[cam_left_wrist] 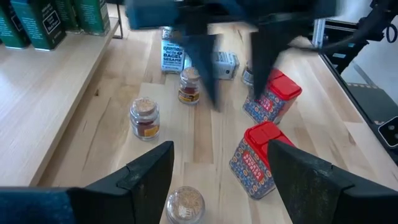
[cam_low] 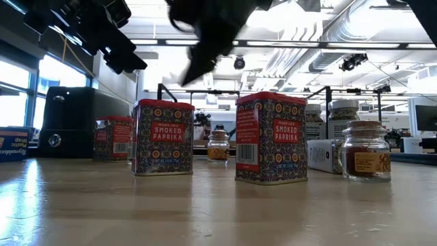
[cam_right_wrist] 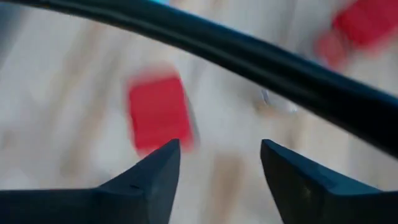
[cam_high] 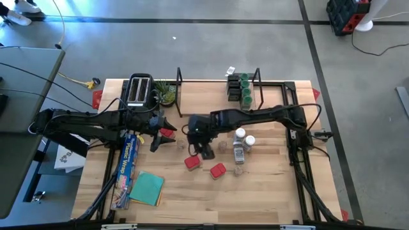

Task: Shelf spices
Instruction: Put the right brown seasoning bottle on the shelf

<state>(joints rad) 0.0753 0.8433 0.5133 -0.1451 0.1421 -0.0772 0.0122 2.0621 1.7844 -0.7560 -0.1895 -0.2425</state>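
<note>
A wooden table holds a low wire-framed shelf (cam_high: 217,96) along its far edge, with green-lidded jars (cam_high: 245,87) and dark jars (cam_high: 234,88) already standing at its right end. More spices sit loose mid-table: two red smoked paprika tins (cam_high: 192,162) side by side, a third red tin (cam_high: 167,133) further left, white-lidded clear jars (cam_high: 242,137) and small brownish jars (cam_left_wrist: 145,117).

The right gripper (cam_high: 206,151) hangs just above the nearest paprika tin, its fingers spread apart and holding nothing. The left gripper (cam_high: 155,141) hovers beside the third tin, fingers likewise wide apart and empty.

The step looks like picking up a small brownish jar. To do it well, the right gripper should centre over the jar, set its fingers astride the round sides, and descend without nudging the neighbouring tin.
</note>
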